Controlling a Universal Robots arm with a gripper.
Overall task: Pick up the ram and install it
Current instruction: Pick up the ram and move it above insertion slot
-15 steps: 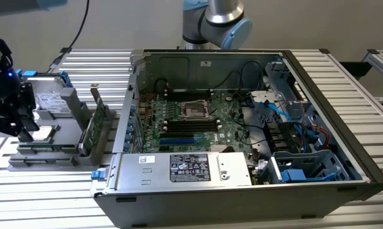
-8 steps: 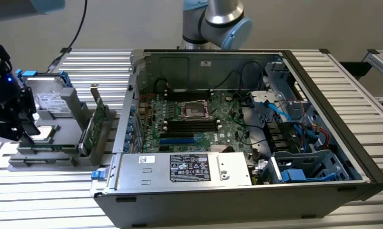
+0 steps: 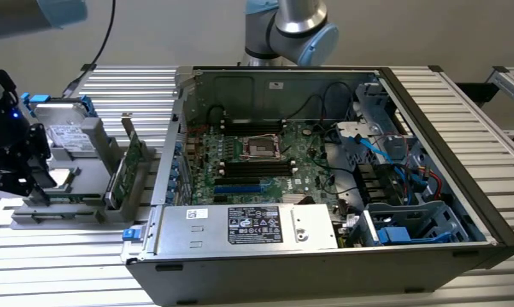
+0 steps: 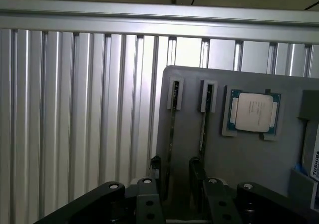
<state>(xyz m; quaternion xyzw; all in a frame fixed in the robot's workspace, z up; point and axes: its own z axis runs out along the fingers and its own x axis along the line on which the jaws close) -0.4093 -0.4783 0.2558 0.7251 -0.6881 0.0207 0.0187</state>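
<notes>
Black fingers (image 4: 195,170) parted, gripping nothing, straddling long thin green ram (image 4: 171,124) standing edgewise in grey plastic holder (image 4: 239,159), nine o'clock from open black computer case (image 3: 308,278), exterior view.

On the tabletop (image 3: 60,268), the holder (image 3: 60,220) sat at the exterior view's left of the computer case (image 3: 325,278), with a second stick (image 4: 204,124) between the ram (image 4: 172,129) and the processor chip (image 4: 253,112).

You see a ribbed silver aluminium table (image 4: 75,109), a flat grey plastic holder tray (image 4: 239,157) and a square silver processor chip (image 4: 254,112) edged in green. The gripper (image 4: 177,184) is black; the open black computer case (image 3: 325,281) shows a green motherboard (image 3: 207,167).
</notes>
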